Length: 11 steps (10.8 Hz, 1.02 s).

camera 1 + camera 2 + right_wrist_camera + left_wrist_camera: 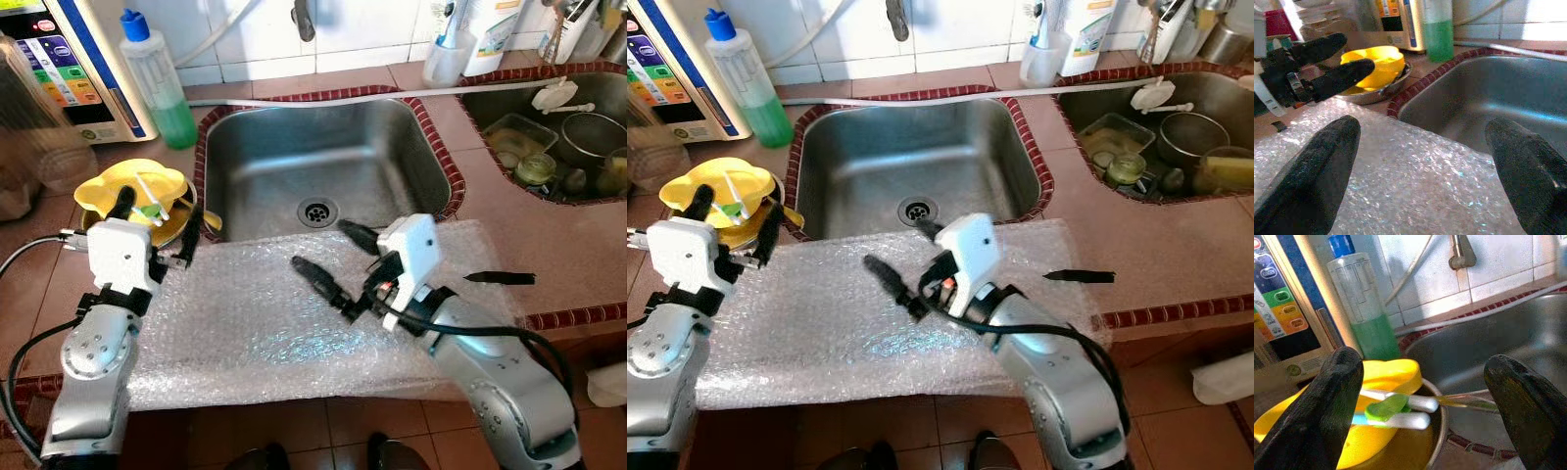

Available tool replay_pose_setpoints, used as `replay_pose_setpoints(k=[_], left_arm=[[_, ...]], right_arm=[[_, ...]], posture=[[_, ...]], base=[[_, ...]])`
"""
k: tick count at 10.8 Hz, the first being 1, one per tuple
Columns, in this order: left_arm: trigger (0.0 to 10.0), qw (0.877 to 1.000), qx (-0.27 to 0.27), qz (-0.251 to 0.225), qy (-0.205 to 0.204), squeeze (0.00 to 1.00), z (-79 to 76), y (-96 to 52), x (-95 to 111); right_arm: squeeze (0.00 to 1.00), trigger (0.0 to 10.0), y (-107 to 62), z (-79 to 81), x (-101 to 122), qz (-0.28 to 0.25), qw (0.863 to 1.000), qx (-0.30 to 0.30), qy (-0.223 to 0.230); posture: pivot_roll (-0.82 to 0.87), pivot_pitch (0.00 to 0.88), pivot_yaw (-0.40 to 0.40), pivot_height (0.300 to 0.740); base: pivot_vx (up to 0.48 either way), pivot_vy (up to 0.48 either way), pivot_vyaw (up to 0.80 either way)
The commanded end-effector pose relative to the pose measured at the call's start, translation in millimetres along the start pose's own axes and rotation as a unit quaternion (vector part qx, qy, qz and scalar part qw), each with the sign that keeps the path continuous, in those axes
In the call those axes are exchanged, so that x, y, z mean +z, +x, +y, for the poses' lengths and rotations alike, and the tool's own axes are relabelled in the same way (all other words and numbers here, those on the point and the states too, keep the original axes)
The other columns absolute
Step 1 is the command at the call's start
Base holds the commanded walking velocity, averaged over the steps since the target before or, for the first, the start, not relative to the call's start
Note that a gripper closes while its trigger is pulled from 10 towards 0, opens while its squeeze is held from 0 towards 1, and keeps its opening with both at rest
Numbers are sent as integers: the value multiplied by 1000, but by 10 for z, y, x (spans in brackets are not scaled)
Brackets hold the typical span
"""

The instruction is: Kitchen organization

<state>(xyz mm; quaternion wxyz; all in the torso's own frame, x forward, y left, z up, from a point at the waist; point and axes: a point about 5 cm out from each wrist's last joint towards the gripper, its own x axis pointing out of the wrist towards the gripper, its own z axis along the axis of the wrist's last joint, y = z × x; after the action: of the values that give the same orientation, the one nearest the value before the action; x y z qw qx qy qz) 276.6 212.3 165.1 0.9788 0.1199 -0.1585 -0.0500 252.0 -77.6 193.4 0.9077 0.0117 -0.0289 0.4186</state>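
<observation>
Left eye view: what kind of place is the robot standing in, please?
Most likely a home kitchen: a steel sink set in a tiled counter, a bottle of green dish soap beside it, and dirty dishes in a second basin.

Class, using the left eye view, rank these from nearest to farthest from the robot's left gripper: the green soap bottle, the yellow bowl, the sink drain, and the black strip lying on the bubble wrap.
1. Yellow bowl, right at the left gripper.
2. Green soap bottle, behind it, by the wall.
3. Sink drain, in the basin toward the robot's right; its gap resembles the bottle's, so that order is uncertain.
4. Black strip, at the wrap's far right end.
</observation>
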Motion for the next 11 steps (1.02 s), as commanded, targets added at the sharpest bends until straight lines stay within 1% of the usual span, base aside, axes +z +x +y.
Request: replay_pose_setpoints(k=[1,4,5,7,9,11], left_arm=[[10000,1000,-10,4,10,0,4,-28,-15],[10000,999,-12,25,18,0,29,-58,-139],[10000,999,-20,29,38,0,40,-45,-174],[10000,998,-15,28,55,0,75,26,-190],[10000,998,-13,23,61,0,95,56,-204],[10000,997,-10,12,71,0,100,90,-165]], right_arm=[[0,10000,-1,56,60,-9,1000,19,-3],[0,10000,-10,72,76,-8,1000,19,-4],[0,10000,-29,79,86,-6,1000,18,-6],[0,10000,-40,54,124,-9,1000,12,-11],[0,10000,-59,66,127,-8,1000,8,-14],[0,10000,-59,57,135,-11,1000,4,-18]], posture=[[-179,199,78,740],[-195,213,69,740],[-207,215,66,740],[-215,221,66,740],[-225,216,71,740],[-228,207,71,740]], base=[[0,0,0],[0,0,0],[0,0,0],[0,0,0],[0,0,0],[0,0,0]])
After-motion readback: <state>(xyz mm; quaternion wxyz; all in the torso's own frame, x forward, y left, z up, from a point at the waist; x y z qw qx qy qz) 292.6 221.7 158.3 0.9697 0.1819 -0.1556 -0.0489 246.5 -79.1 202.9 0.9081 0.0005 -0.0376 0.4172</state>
